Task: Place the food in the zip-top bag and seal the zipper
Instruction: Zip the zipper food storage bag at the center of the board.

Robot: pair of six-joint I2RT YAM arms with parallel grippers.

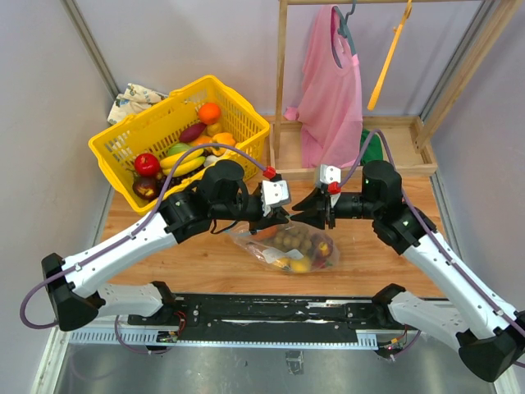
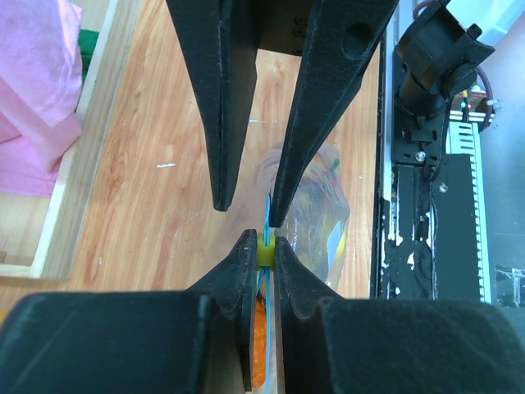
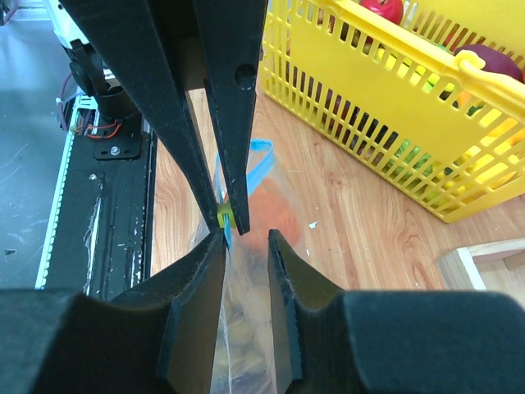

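Note:
The clear zip-top bag (image 1: 291,250) lies on the wooden board with food inside: a brownish grape cluster (image 1: 295,240) and an orange piece (image 3: 275,209). My left gripper (image 1: 283,220) is shut on a small yellow-green slider (image 2: 265,250) on the blue zipper strip (image 2: 267,215). The slider also shows in the right wrist view (image 3: 225,215). My right gripper (image 1: 302,217) faces the left one, tip to tip. Its jaws stand apart around the bag's top edge (image 3: 246,271), with the blue strip (image 3: 258,160) beside one finger.
A yellow basket (image 1: 139,148) with more toy fruit stands at the back left, close behind the left arm. A wooden rack with a pink cloth (image 1: 332,90) stands at the back right. The black rail (image 1: 271,312) runs along the near edge.

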